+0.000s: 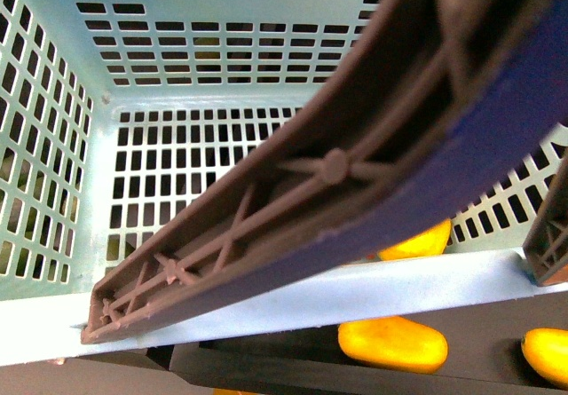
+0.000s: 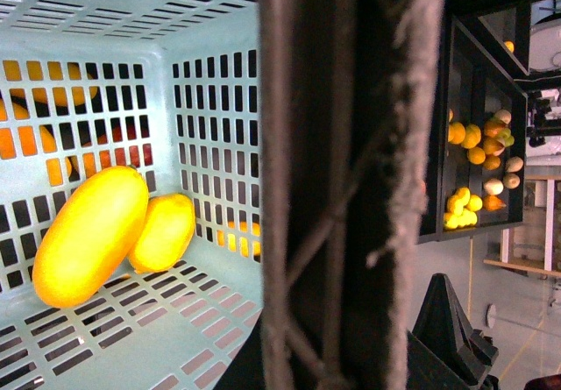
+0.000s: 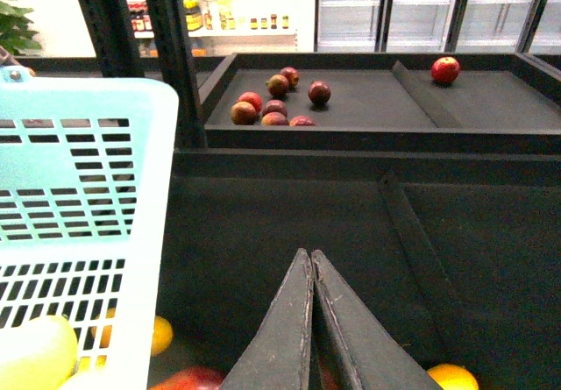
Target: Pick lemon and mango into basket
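Yellow mango (image 2: 89, 235) and lemon (image 2: 164, 231) side by side (long axes parallel) in basket (image 2: 210, 127), right tool (image 3: 310, 272) pressed together, left partly seen.

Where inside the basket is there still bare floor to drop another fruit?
In the left wrist view the mango and lemon lie side by side against one slotted wall of the basket. The floor from them toward the handle is bare. The front view also shows bare floor along the far wall.
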